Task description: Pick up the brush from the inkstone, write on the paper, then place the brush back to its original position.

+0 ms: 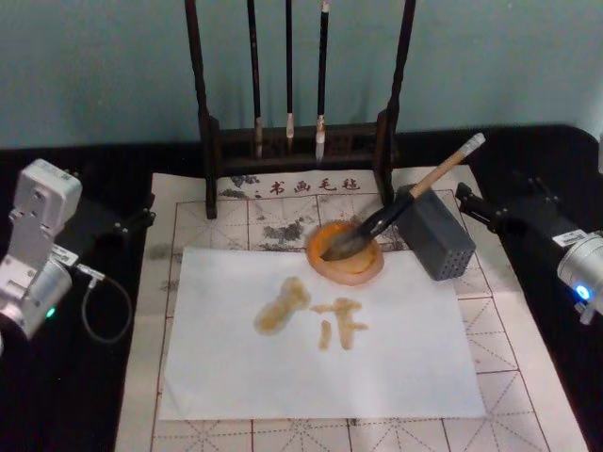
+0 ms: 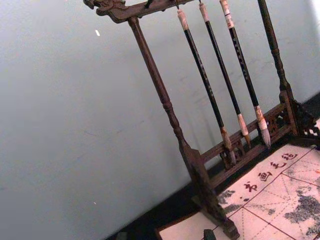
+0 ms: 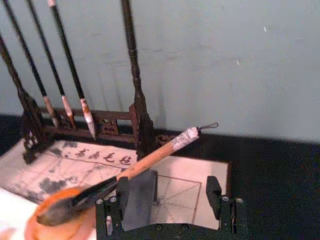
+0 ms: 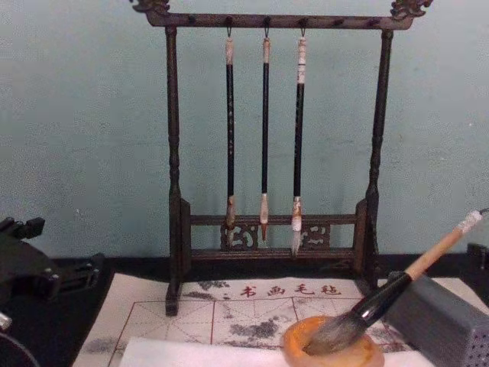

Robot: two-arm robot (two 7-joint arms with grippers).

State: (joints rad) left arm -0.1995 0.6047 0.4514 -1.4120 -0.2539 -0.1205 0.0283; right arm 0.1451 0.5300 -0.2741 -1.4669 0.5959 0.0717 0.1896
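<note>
Head view: the brush (image 1: 380, 222) rests with its bristles in the inkstone (image 1: 330, 271), which sits at the far edge of the paper (image 1: 396, 367), and its handle leans on a grey block (image 1: 435, 240) to the right. The left gripper (image 1: 139, 215) sits off the left edge of the mat (image 1: 188, 245); it is open. The right gripper (image 1: 468, 202) hangs just right of the block. Right wrist view: its fingers (image 3: 214, 187) stand spread, gripping nothing. Chest view: the bristles lie inside the inkstone.
</note>
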